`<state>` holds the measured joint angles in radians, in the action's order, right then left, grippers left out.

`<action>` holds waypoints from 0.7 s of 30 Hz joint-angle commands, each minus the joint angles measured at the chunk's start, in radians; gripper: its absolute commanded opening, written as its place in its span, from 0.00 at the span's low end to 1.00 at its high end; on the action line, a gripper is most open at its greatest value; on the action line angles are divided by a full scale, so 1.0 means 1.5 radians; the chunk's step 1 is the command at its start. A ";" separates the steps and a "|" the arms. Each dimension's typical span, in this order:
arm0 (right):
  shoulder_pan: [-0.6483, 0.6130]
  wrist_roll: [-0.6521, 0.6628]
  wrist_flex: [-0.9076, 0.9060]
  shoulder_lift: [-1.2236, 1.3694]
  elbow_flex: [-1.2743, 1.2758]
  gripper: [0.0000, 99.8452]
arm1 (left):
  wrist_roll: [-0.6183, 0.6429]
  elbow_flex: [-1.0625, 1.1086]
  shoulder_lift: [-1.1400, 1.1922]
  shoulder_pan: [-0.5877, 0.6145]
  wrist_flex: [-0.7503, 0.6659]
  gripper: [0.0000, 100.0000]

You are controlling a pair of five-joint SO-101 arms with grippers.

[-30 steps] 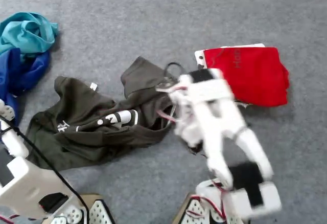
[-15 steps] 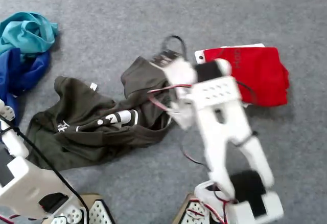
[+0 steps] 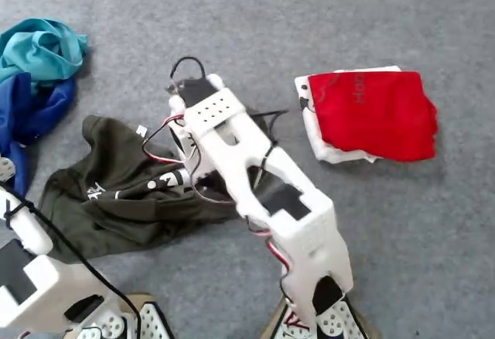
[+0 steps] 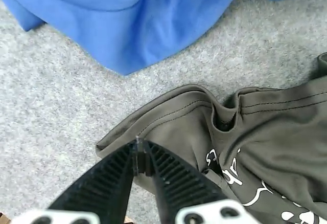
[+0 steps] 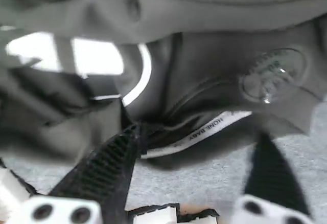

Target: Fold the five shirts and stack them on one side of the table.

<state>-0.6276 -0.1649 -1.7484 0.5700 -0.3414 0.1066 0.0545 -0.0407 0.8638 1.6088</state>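
A crumpled olive shirt with white print lies left of the table's centre. My right arm stretches over its upper right part. In the right wrist view my right gripper is open just above the shirt's collar and its neck label. My left gripper is shut, and its tips lie over the hem at a corner of the olive shirt. A blue shirt lies just beyond it. A folded red shirt rests on a folded white shirt at the right.
A teal shirt and the blue shirt lie bunched at the far left edge. The left arm's base stands at the front left. Grey felt covers the table, bare at the front right and along the back.
My right arm has swung left from beside the red shirt to over the olive shirt's collar. The left arm has shifted slightly.
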 commanded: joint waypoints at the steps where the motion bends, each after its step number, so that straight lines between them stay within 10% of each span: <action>1: -0.004 0.024 -0.011 0.004 0.004 0.13 | -0.006 -0.018 -0.029 -0.004 0.001 0.03; 9: 0.053 0.069 -0.011 -0.056 0.153 0.03 | -0.006 -0.018 -0.029 -0.004 0.003 0.03; 21: 0.224 0.368 -0.012 -0.354 0.480 0.02 | -0.006 -0.018 -0.029 -0.004 0.000 0.03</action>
<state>-0.3575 0.2877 -1.7530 0.1496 0.3168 0.1066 0.0545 -0.0407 0.8638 1.6103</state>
